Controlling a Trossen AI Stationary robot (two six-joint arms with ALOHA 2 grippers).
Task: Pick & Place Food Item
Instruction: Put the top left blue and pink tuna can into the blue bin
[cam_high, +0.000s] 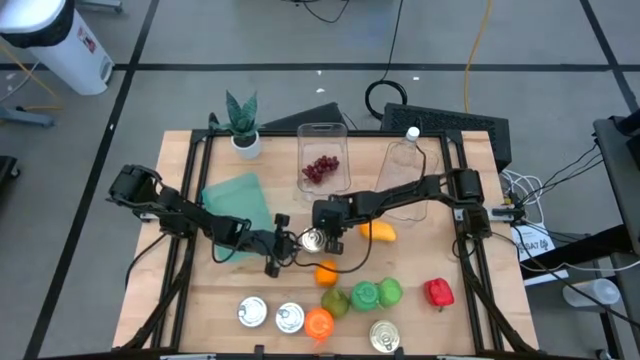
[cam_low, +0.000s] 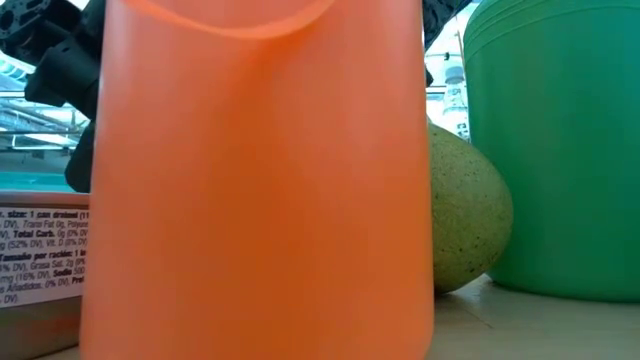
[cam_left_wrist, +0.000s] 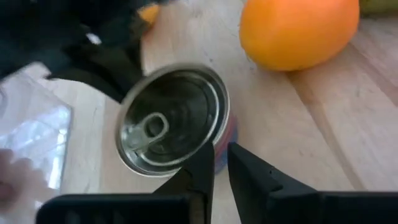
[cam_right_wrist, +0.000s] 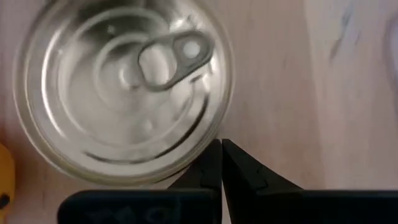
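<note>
A silver pull-tab can (cam_high: 313, 240) stands upright on the wooden table near its middle; it also shows in the wrist views (cam_left_wrist: 174, 118) (cam_right_wrist: 121, 87). My left gripper (cam_high: 292, 245) (cam_left_wrist: 221, 165) reaches in from the table's left and is slightly open, its tips at the can's rim. My right gripper (cam_high: 325, 232) (cam_right_wrist: 221, 155) comes slanting down from the right and is shut, its tips right at the rim's edge. An orange (cam_high: 326, 272) (cam_left_wrist: 298, 31) lies on the table just nearer than the can. My left gripper has its slightly parted fingertips (cam_left_wrist: 202, 158) by the can's rim (cam_left_wrist: 208, 146), slanting down from the table's left; whether they touch it I cannot tell. My right gripper has its shut fingertips (cam_right_wrist: 211, 158) at the edge of the can's rim (cam_right_wrist: 208, 140), from above; whether they touch I cannot tell.
A yellow fruit (cam_high: 378, 231) lies right of the can. At the back stand a clear tub with grapes (cam_high: 322, 160), a bottle (cam_high: 408, 160) and a plant (cam_high: 243, 125); a green cloth (cam_high: 238, 200) lies at the left. Cans, an orange cup (cam_low: 260, 180), green items and a red pepper (cam_high: 438, 292) line the near edge.
</note>
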